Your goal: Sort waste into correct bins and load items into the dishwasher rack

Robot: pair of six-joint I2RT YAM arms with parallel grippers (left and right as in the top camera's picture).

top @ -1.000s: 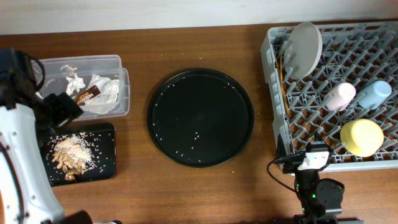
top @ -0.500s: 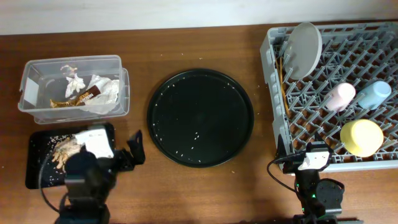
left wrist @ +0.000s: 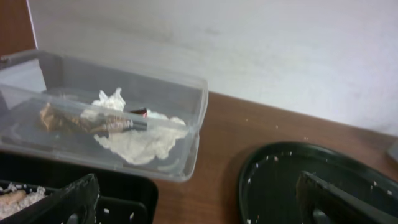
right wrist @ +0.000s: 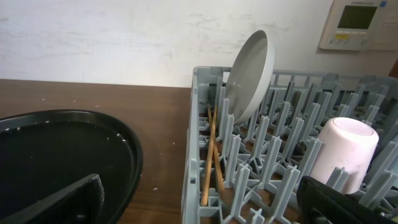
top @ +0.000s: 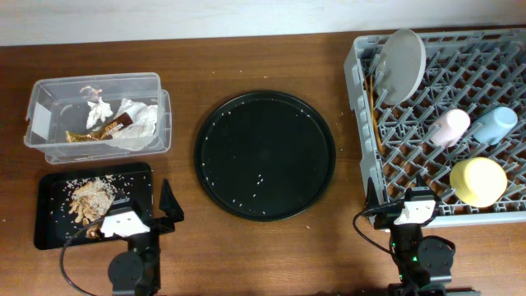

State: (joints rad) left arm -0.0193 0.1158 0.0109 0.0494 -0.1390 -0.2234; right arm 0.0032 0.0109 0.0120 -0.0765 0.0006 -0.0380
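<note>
The clear tub [top: 99,115] at the back left holds white tissue [top: 136,123] and a gold-brown wrapper [top: 103,130]. In front of it, the shallow black tray [top: 49,230] carries food scraps [top: 94,201] with rice. The grey rack [top: 444,123] on the right holds the upright plate [top: 403,64], chopsticks [top: 374,115], pink cup [top: 449,127], blue cup [top: 495,125] and yellow-green bowl [top: 477,181]. My left gripper [top: 144,205] stands open and empty at the black tray's right end. My right gripper [top: 397,191] is open and empty at the rack's front left corner.
A large round black tray [top: 265,154] with scattered rice grains lies mid-table between the bins and the rack. A white wall runs behind the table. Both arm bases sit at the front edge.
The left arm has drawn back from over the tub and black tray to the table's front edge, uncovering both. The right arm has not moved.
</note>
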